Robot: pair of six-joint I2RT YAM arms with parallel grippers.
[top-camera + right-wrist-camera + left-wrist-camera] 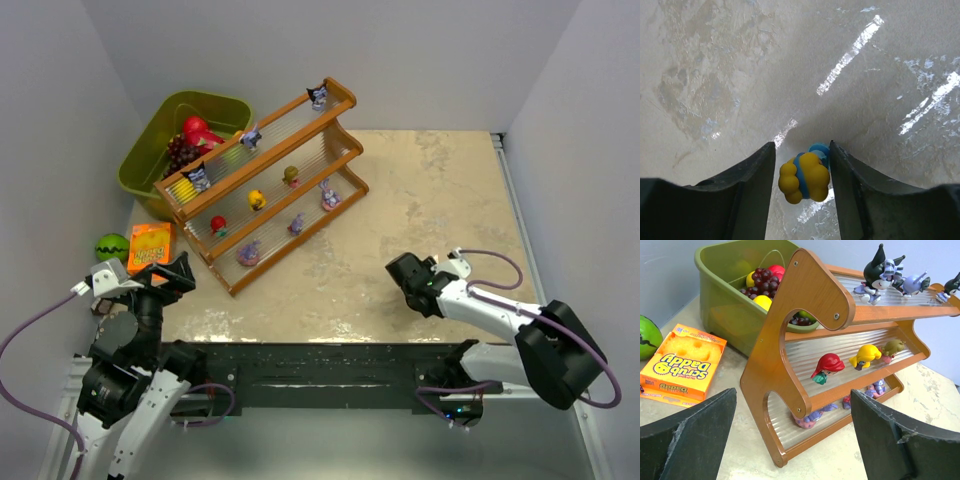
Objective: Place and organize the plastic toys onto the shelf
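The shelf (295, 243) stands diagonally at the back left, its wooden side panel (805, 295) close in the left wrist view. Plastic toys fill its tiers: dark ones (251, 137) on top, red (218, 224), yellow (257, 199) and olive (291, 176) in the middle, purple-pink ones (248, 252) at the bottom. My left gripper (175, 275) is open just before the shelf's near end. My right gripper (400, 272) is low over the table to the right, its jaws around a yellow-and-blue toy (805, 176). One finger touches the toy and a narrow gap shows at the other.
An olive-green bin (150, 150) with red fruit and grapes sits behind the shelf. A green striped ball (112, 246) and an orange sponge box (150, 245) lie left of the shelf, beside my left arm. Walls close the table at the left, back and right.
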